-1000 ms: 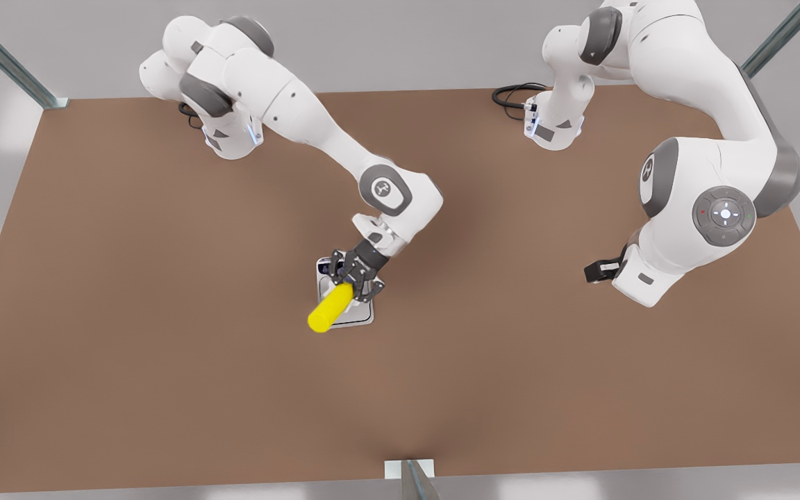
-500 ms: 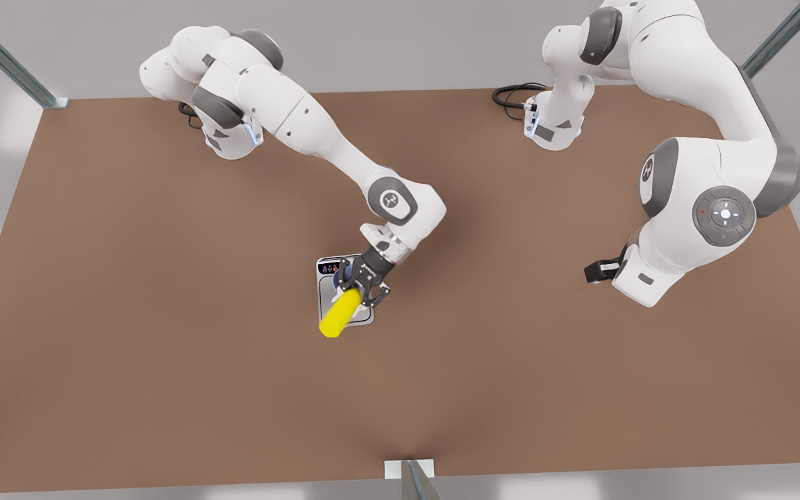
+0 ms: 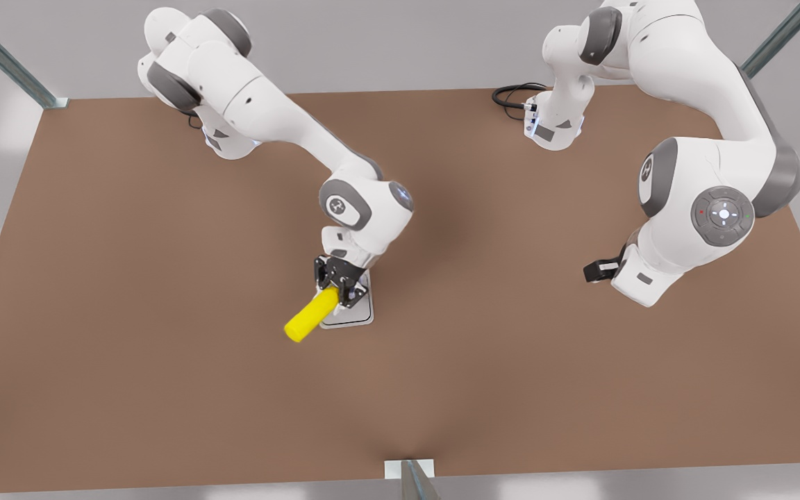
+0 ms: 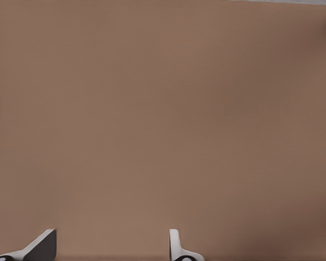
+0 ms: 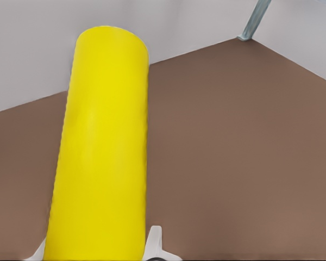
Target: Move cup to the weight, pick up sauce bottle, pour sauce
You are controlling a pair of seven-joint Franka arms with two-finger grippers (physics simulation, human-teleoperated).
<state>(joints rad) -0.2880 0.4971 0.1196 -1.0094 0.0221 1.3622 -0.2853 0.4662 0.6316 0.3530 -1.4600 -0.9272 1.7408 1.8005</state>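
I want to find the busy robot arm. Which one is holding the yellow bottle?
The right gripper, on the front view's left, grips the sauce bottle over the weight. The left gripper waits open, holding nothing.

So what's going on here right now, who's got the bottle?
The right pincer has the yellow sauce bottle, shut on its nozzle end and tipping it over the weight, base pointing out toward the front view's left. The cup is hidden beneath that pincer. The left pincer waits open over bare table at the front view's right.

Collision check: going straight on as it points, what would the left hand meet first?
Likely the brown table; the left hand, open, waits above it, though its height is unclear.
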